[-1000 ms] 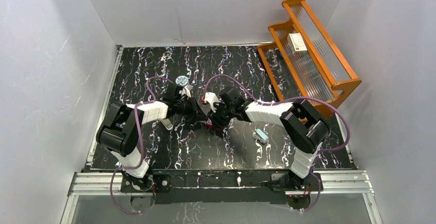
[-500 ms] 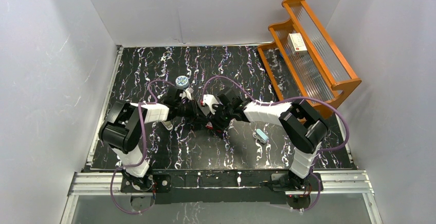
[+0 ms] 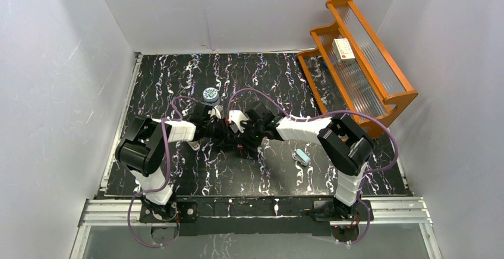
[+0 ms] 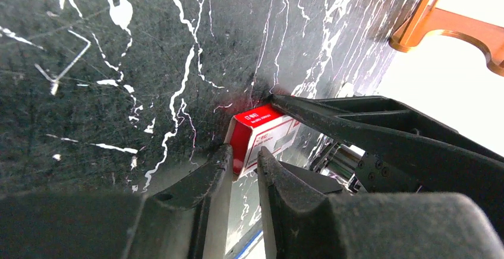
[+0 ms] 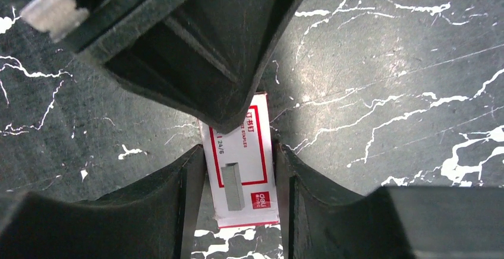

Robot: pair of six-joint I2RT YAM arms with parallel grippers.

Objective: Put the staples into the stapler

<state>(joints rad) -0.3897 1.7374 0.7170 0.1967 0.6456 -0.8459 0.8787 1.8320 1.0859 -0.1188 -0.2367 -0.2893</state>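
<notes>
The staples' red-and-white sleeve (image 5: pixel 241 170) lies flat on the black marbled table, under both grippers at mid-table (image 3: pixel 239 145). My right gripper (image 5: pixel 239 173) is open around its two long sides. My left gripper (image 4: pixel 243 154) comes from the opposite side, jaws nearly together, tips pinching the sleeve's red end (image 4: pixel 257 134); in the right wrist view it covers the sleeve's far end. The staple strips and grey tray are hidden. A small beige piece (image 3: pixel 192 145) beside the left forearm looks like the stapler, mostly hidden.
A light blue stapler (image 3: pixel 303 157) lies right of the grippers. A round blue-and-white tin (image 3: pixel 209 94) sits just behind the left wrist. An orange wooden rack (image 3: pixel 362 63) at the back right holds a white box with a red mark (image 3: pixel 343 48).
Both grippers have moved down a little, staying on the sleeve. The left arm has drawn in closer to the right gripper.
</notes>
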